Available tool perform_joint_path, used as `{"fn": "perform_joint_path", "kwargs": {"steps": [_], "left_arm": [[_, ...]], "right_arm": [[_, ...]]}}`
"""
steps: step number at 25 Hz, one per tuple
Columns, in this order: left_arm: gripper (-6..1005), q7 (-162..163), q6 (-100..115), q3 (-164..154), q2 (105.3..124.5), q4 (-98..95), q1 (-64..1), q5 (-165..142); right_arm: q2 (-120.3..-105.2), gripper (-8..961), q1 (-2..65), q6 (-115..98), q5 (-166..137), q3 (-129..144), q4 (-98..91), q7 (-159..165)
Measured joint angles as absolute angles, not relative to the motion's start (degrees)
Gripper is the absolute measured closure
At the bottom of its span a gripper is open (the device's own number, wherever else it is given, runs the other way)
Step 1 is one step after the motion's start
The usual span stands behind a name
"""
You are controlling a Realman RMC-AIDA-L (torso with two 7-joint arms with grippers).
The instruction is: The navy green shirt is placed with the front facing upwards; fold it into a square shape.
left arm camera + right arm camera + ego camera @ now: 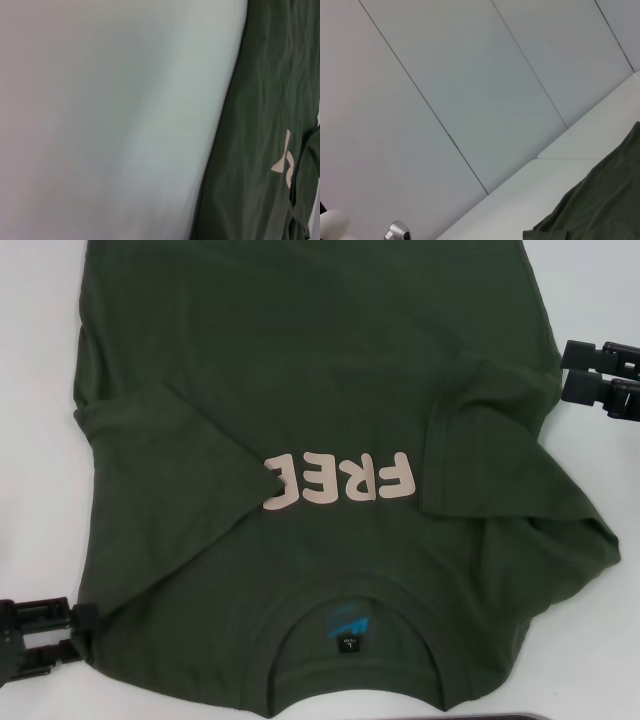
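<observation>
Navy green shirt (330, 440) spread face-up on white desk (35, 370), both sleeves folded inward over the chest.

Left gripper (85, 635) at collar-side corner, right gripper (562, 370) at far side edge; jaws' state unclear. Likely next: fresh edge grips, lengthwise fold.

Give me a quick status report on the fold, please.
Left tool at near shirt corner, right tool at far edge. Navy green cotton T-shirt flat, both sleeves folded inward. Nothing in the way.
</observation>
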State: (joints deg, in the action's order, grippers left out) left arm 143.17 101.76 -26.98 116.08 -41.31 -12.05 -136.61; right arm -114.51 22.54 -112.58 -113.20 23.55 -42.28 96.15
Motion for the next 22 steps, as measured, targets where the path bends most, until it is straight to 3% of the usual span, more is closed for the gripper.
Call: {"fn": "perform_joint_path", "kwargs": {"steps": [22], "left_arm": [[389,144.2,100.5,-26.7,115.79,-41.8,-12.6,-136.6]], "right_arm": [[-114.61,113,22.3,-113.1,-113.2,22.6,-41.9,96.1]]}}
